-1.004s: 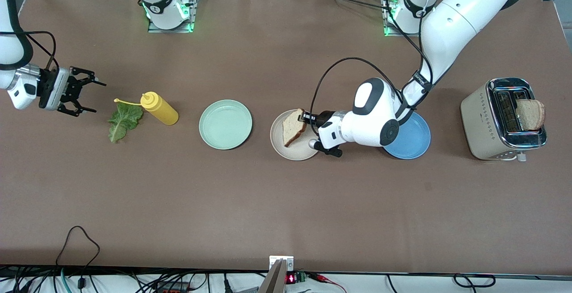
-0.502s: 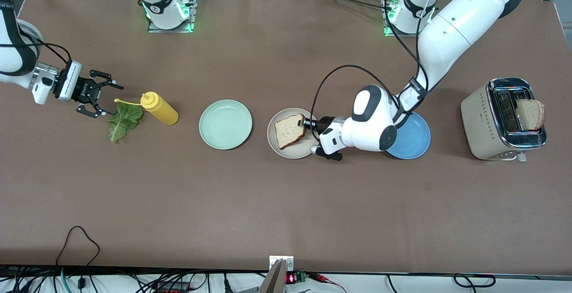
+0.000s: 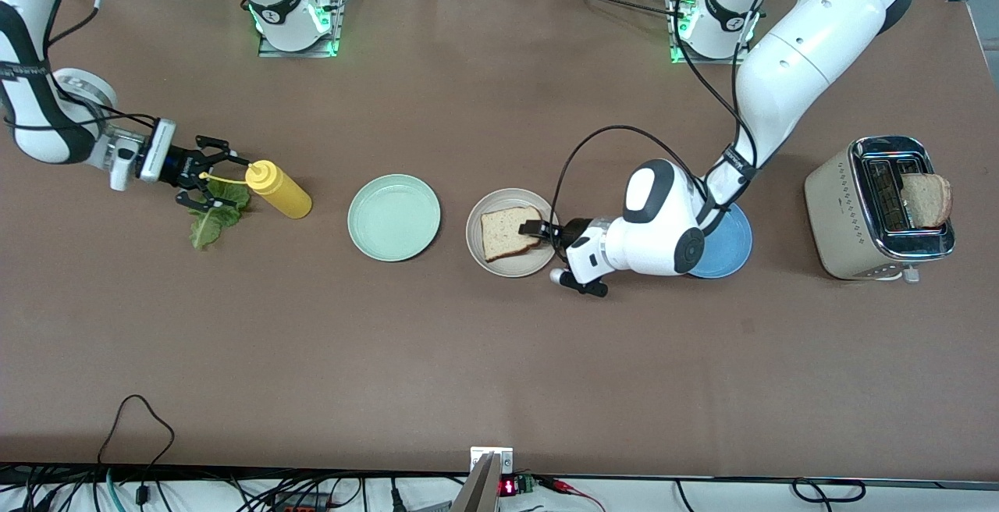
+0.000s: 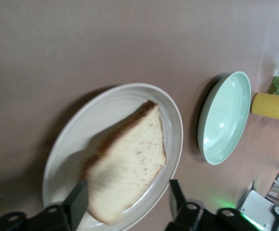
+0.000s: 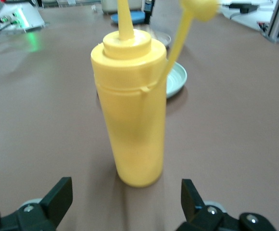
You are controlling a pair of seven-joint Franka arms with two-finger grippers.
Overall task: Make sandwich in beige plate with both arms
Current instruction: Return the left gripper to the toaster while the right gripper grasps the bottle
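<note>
One slice of light brown bread (image 3: 507, 233) lies flat in the beige plate (image 3: 485, 261), also seen in the left wrist view as bread (image 4: 130, 168) on the plate (image 4: 72, 144). My left gripper (image 3: 538, 232) (image 4: 128, 202) is open at the plate's rim, with the slice's near edge between its spread fingers (image 4: 79, 209). A second slice (image 3: 926, 200) stands in the toaster (image 3: 851, 215). The green lettuce leaf (image 3: 209, 222) lies beside a yellow squeeze bottle (image 3: 279, 190). My right gripper (image 3: 212, 184) (image 5: 125, 202) hangs open low over the leaf's top, facing the bottle (image 5: 132, 110).
A mint-green plate (image 3: 394, 218) sits between the bottle and the beige plate. A blue plate (image 3: 730, 243) lies partly under the left arm's wrist. The toaster stands toward the left arm's end of the table.
The left gripper lowered the tilted slice flat into the beige plate and opened. The right gripper moved in from the table's end to over the lettuce, by the bottle.
</note>
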